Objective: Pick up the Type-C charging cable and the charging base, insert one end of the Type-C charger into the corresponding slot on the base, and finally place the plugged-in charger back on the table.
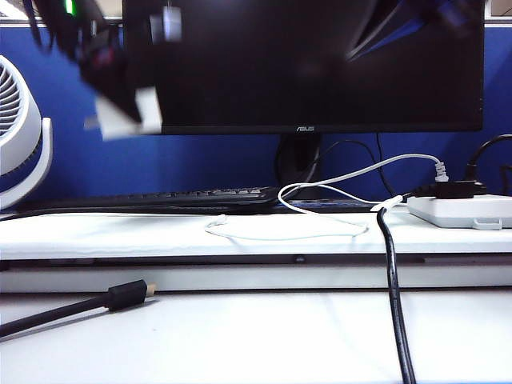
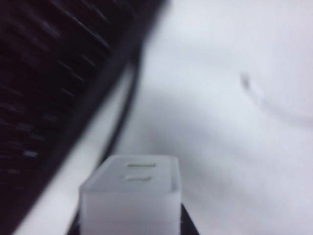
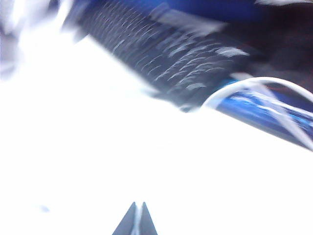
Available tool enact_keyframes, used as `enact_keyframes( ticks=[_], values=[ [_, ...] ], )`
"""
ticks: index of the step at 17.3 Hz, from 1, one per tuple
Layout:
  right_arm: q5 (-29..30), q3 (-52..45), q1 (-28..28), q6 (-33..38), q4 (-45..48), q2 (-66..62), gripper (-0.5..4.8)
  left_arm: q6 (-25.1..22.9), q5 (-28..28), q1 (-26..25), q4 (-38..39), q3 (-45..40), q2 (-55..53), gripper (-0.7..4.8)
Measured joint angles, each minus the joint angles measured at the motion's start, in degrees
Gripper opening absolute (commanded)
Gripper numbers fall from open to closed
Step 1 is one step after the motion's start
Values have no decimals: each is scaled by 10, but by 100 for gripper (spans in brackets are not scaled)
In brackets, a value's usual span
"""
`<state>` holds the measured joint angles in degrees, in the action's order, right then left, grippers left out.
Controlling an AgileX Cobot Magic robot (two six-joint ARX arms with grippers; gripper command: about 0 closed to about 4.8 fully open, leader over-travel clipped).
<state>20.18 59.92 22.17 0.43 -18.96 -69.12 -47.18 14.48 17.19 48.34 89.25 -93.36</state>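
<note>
- The charging base (image 1: 130, 114) is a small white block with rounded edges, lifted off the table, tilted, at about ten o'clock in the exterior view, in front of the monitor's lower corner. It is blurred there. In the left wrist view (image 2: 129, 196) its end face shows two short slots, one above the other.
- The charging cable (image 1: 288, 234) is a thin white cord lying in a loose, flat loop on the raised ledge of the table (image 1: 264, 336), near the centre, its small plug end toward nine o'clock of the loop.
</note>
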Motion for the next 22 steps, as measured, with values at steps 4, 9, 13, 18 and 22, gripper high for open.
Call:
enact_keyframes(
  ticks=[4, 9, 13, 18, 22],
  values=[
    [-22, 0, 69, -239, 31, -70, -1, 123, 3, 1, 4, 39, 46, -6],
    [-49, 5, 109, -210, 144, -150, -1, 173, 3, 1, 5, 67, 85, -6],
    [-52, 30, 109, 214, 153, -166, -2, 174, -17, 1, 5, 75, 92, -6],
    [-60, 30, 150, 534, 152, -201, -2, 174, -19, 1, 3, 78, 98, -6],
    [-77, 29, 173, 673, 154, -258, 241, 174, -19, 1, 6, 78, 98, -6]
  ],
)
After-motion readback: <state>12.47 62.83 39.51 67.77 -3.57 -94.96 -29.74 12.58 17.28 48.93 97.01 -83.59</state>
